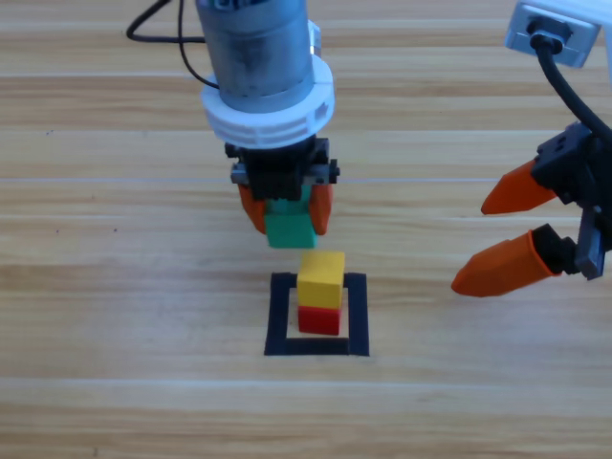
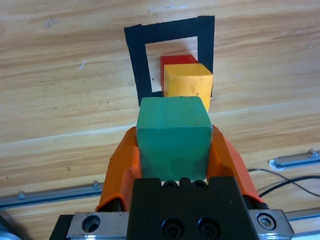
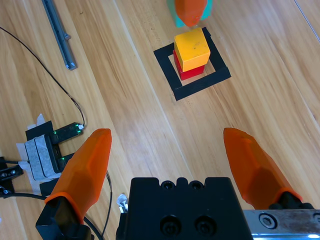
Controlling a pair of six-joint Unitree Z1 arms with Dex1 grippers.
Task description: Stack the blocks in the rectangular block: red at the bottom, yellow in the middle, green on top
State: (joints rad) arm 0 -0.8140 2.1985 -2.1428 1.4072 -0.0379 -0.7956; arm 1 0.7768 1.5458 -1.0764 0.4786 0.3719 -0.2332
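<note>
The yellow cube [image 1: 321,278] rests on the red cube [image 1: 318,319] inside the black tape rectangle [image 1: 283,314]; the same stack shows as yellow cube [image 3: 192,48] on red cube [image 3: 190,73]. My left gripper [image 1: 287,212] hangs just behind the stack and slightly above it, shut on the green cube [image 1: 290,229]. In the left wrist view the green cube [image 2: 173,138] sits between both orange fingers [image 2: 125,165], with the yellow cube [image 2: 188,84] and red cube [image 2: 176,60] beyond. My right gripper [image 1: 497,239] waits open at the right.
The tape rectangle [image 3: 192,86] lies well ahead of the right gripper [image 3: 167,160]. A black cable [image 1: 163,29] loops beside the left arm in the high view. A metal rail [image 3: 59,32] and a taped connector box [image 3: 42,155] lie off to one side in the right wrist view.
</note>
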